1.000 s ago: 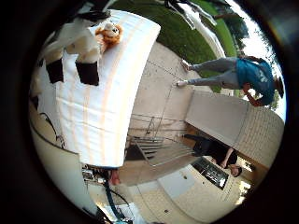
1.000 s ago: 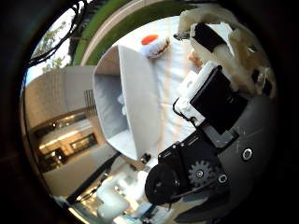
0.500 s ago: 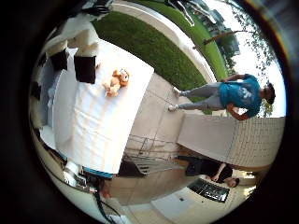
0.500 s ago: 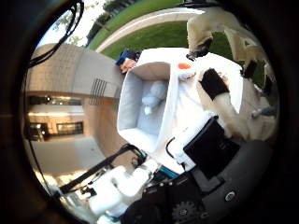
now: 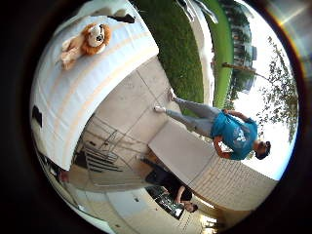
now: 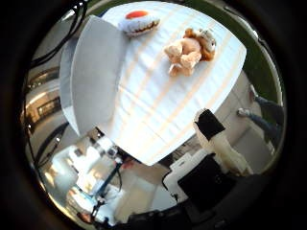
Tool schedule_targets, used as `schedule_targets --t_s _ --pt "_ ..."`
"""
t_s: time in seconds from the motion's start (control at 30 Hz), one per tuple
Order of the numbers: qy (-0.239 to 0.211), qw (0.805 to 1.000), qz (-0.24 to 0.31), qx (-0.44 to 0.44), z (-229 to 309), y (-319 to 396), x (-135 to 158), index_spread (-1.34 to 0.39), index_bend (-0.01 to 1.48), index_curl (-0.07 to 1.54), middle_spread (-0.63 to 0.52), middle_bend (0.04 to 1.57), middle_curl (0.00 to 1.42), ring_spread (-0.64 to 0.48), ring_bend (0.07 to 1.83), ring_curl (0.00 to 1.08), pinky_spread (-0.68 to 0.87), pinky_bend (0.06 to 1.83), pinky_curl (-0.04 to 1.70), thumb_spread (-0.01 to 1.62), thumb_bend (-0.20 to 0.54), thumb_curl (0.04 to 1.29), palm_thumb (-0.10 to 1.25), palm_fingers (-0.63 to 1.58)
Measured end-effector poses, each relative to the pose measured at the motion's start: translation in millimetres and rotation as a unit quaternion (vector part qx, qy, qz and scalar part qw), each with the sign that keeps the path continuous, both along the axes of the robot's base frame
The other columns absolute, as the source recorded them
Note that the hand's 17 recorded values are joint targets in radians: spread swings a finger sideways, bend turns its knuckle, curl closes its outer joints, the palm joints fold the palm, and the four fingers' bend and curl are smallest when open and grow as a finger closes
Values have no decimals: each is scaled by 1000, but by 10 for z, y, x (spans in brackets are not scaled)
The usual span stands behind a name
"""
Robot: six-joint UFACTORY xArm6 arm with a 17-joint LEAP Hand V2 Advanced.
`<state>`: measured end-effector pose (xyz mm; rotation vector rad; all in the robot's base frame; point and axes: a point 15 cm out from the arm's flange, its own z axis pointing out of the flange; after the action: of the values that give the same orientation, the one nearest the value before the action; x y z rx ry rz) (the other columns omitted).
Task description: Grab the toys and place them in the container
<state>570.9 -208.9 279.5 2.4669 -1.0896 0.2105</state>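
A tan and brown plush animal (image 6: 189, 50) lies on the white striped table (image 6: 163, 105) in the right thumb side palm view. A second toy, white with a red-orange top (image 6: 141, 22), lies near the table's far end. The grey container (image 6: 92, 69) stands along the table's edge beside both toys; its inside does not show. My right hand (image 6: 219, 158) shows white and black fingers, relaxed, away from the table and well off the toys. The right little finger side palm view shows the plush animal (image 5: 86, 41) on the table (image 5: 78, 93), far from the palm.
The table stands on a paved yard (image 5: 136, 97) with a strip of grass (image 5: 175, 44) beside it. A person (image 5: 219, 125) stands on the paving, away from the table. A metal frame or stand (image 5: 102, 161) sits by the table's near edge.
Both views have swung and the table looks nearer, so the hand has turned and moved closer. The fingers take up less of the thumb side view. The toys lie where they were.
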Motion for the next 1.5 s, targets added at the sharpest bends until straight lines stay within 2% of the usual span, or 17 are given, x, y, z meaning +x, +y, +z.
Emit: schedule_targets --t_s 0.23,0.5,0.6,0.63,0.67,0.73,0.77,0.87,0.93,1.07,1.1,1.2,1.33,1.5 --pt "7 999 37 -9 -623 207 329 -373 134 266 7 165 337 225 386 293 371 469 299 1048 -28 391 776 -44" --pt "40 998 42 -25 -1178 336 352 -341 177 254 -7 174 325 219 351 300 374 439 285 1034 -28 378 796 4" --pt "38 998 46 -25 -1239 344 384 -280 215 275 -24 209 336 210 357 295 367 377 258 1032 -24 379 816 154" --pt "33 998 49 -25 -1228 343 410 -276 252 290 -38 201 337 202 406 308 368 387 254 1032 -25 381 820 308" --pt "29 998 49 -23 -1203 330 422 -287 220 274 -65 339 379 173 465 313 355 377 233 1031 -25 382 825 540" --pt "18 999 42 -21 -1085 224 417 -340 93 212 -107 543 464 137 746 387 328 396 230 1027 -25 392 837 826" --pt "12 999 38 -21 -1002 174 415 -372 73 193 -128 621 512 118 888 455 317 412 249 1023 -26 395 840 839" --pt "-17 999 21 -21 -647 8 392 -449 145 161 -176 755 611 66 1110 575 306 509 293 1017 -26 406 852 887" --pt "-29 999 12 -15 -445 -96 339 -516 196 142 -211 835 683 27 1198 634 313 640 340 1015 -27 415 857 953" --pt "-46 999 14 16 -117 -39 271 -653 268 111 -250 944 808 -24 1246 701 307 967 487 1013 -23 435 879 1032" --pt "-48 998 13 29 -28 -3 223 -669 273 103 -253 960 820 -29 1250 707 303 998 503 1020 -20 440 884 1038" --pt "-15 996 -17 84 248 57 -223 -737 329 93 -261 994 868 -49 1257 727 290 1137 580 1077 8 458 928 1079" --pt "23 989 -38 145 743 344 -838 -837 430 82 -271 1044 943 -75 1288 763 255 1257 683 1136 4 485 975 1032" --pt "4 978 -7 207 1647 1046 -1487 -900 502 75 -276 1072 988 -88 1307 788 233 1309 745 1161 -11 498 977 998"
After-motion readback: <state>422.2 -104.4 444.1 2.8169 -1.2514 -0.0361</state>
